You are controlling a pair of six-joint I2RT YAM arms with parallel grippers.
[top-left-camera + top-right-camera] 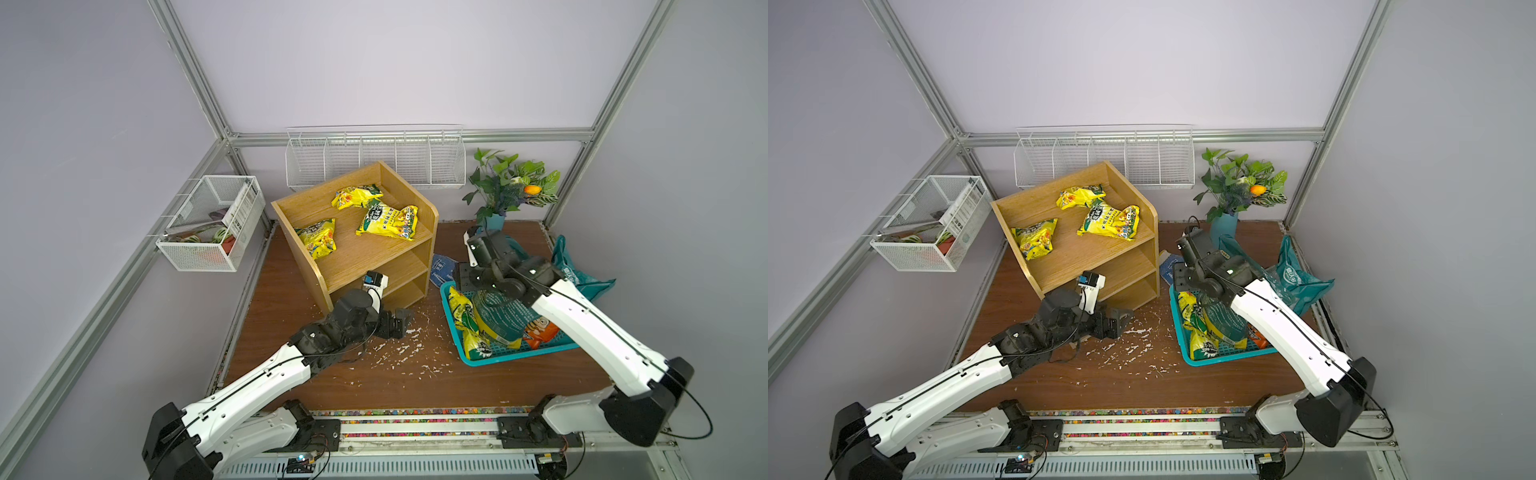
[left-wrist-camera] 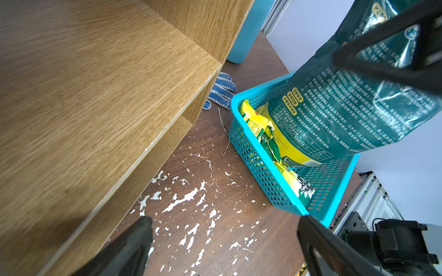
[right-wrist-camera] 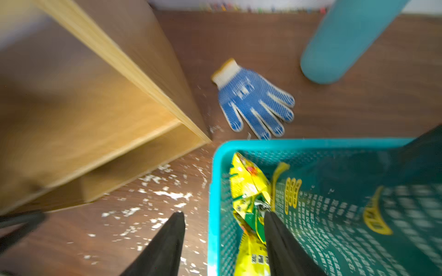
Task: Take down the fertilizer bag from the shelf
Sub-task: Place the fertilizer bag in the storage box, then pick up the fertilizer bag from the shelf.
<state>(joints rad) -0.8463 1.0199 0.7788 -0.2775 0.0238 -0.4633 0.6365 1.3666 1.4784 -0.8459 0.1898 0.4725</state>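
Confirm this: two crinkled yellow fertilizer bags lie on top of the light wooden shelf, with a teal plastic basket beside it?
Not two: three crinkled yellow fertilizer bags lie on top of the light wooden shelf, as both top views show. The teal plastic basket is beside it.

Left arm: reaches forward from its base at the near edge, its white link angled toward the middle.
Left wrist: black joints bent, turning the tool toward the robot's right.
Left end effector: two black fingers spread wide with nothing between them (low and roughly level in both top views).
Right arm: long white link slants forward and inward from a raised elbow.
Right wrist: tipped over, pointing downward.
Right end effector: fingers parted with a clear gap, gripping nothing (largely hidden beneath the wrist in both top views).
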